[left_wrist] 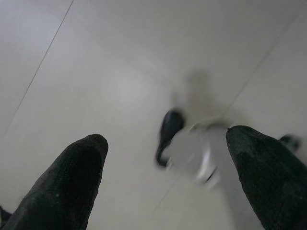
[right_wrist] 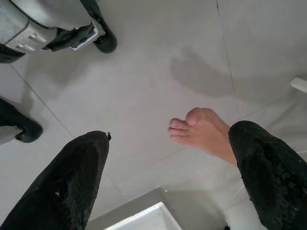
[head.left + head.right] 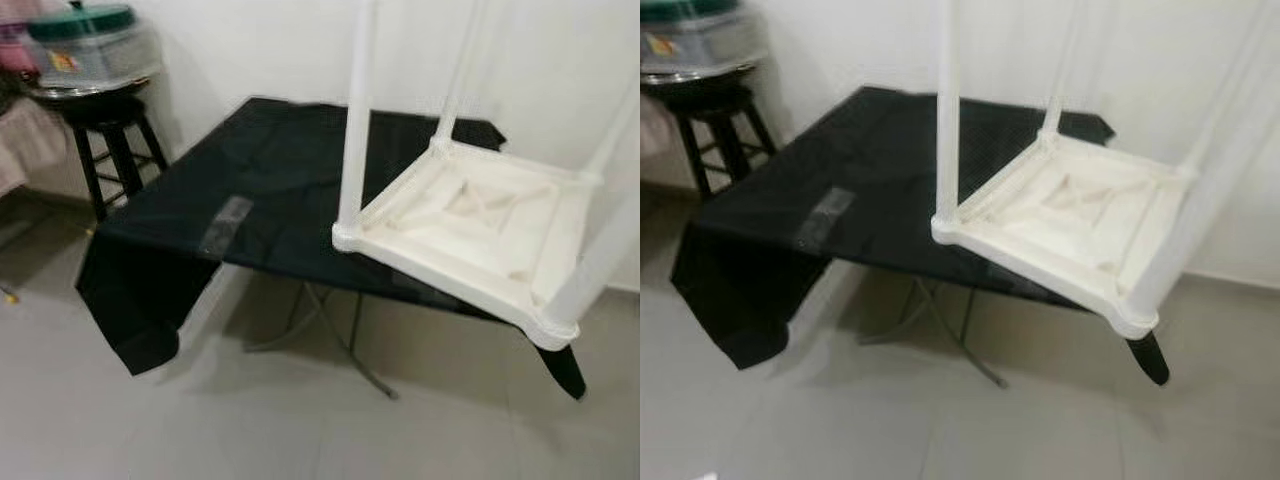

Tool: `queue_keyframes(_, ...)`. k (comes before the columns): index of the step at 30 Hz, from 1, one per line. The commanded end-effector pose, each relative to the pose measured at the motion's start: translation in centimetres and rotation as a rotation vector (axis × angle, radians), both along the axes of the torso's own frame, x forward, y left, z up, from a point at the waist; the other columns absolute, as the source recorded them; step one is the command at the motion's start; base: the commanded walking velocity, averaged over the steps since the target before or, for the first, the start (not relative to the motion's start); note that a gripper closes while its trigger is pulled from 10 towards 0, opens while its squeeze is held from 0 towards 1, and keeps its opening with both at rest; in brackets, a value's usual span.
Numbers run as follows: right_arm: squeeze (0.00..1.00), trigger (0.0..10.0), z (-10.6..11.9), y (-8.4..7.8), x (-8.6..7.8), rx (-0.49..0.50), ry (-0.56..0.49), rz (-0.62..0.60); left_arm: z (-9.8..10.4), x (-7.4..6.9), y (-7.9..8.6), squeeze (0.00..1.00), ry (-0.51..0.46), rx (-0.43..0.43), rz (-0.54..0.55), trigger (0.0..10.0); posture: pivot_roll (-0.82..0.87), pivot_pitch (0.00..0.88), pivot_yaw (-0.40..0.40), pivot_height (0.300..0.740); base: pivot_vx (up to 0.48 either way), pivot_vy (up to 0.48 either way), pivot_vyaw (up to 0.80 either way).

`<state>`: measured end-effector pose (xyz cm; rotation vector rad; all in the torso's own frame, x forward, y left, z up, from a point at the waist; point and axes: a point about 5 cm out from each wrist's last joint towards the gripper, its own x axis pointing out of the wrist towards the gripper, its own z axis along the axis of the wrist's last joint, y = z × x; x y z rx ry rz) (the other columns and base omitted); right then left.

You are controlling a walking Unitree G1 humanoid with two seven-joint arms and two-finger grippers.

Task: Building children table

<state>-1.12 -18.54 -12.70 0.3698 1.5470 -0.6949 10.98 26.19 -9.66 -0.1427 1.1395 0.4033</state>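
A folding table (image 3: 300, 180) draped in a black cloth (image 3: 150, 300) is seen against a white wall, its metal legs crossed beneath it on the grey tiled floor (image 3: 300, 420). On its right end a white plastic children's table (image 3: 480, 240) is set upside down, its top resting flat on the cloth and its near corner jutting out past the table's front edge. Its four legs are pointed straight up, so the long axis of each leg (image 3: 355, 120) is vertical, and the ribbed underside is turned upward. To the left, a dark wooden stool (image 3: 110, 140) is placed by the wall, with a clear container with a green lid (image 3: 85, 45) stacked on it.

The left gripper (image 1: 163, 177) is held pointing down at the floor, its two black fingers spread wide apart with nothing between them; the robot's foot (image 1: 170, 134) is blurred below. The right gripper (image 2: 168, 182) is likewise aimed downward and spread apart, empty. Between its fingers a person's bare foot (image 2: 201, 132) is seen on the tiles.
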Motion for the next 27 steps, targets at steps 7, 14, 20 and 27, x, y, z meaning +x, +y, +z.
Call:
queue_keyframes(7,0.00,10.0,5.15,-4.03,20.20,-0.205,-0.409,0.789,0.03,0.92,-0.76,0.00,-0.015,-0.007,-0.008,10.0,0.04,0.000,-0.063,0.740,0.000,0.000,0.00)
queue_keyframes(14,0.00,10.0,5.15,-4.08,20.17,-0.206,-0.408,0.789,-0.11,0.82,-1.12,0.00,-0.013,-0.011,-0.010,10.0,0.05,0.000,-0.067,0.740,0.000,0.000,0.00)
queue_keyframes(20,0.00,10.0,5.17,-4.01,20.24,-0.204,-0.410,0.793,-0.09,0.48,-0.76,0.00,-0.013,-0.009,-0.004,10.0,0.05,0.000,-0.065,0.740,0.000,0.000,0.00)
queue_keyframes(27,0.00,10.0,5.18,-3.90,20.32,-0.203,-0.412,0.791,0.12,0.63,-0.19,0.00,-0.016,-0.001,-0.005,10.0,0.04,0.000,-0.060,0.740,0.000,0.000,0.00)
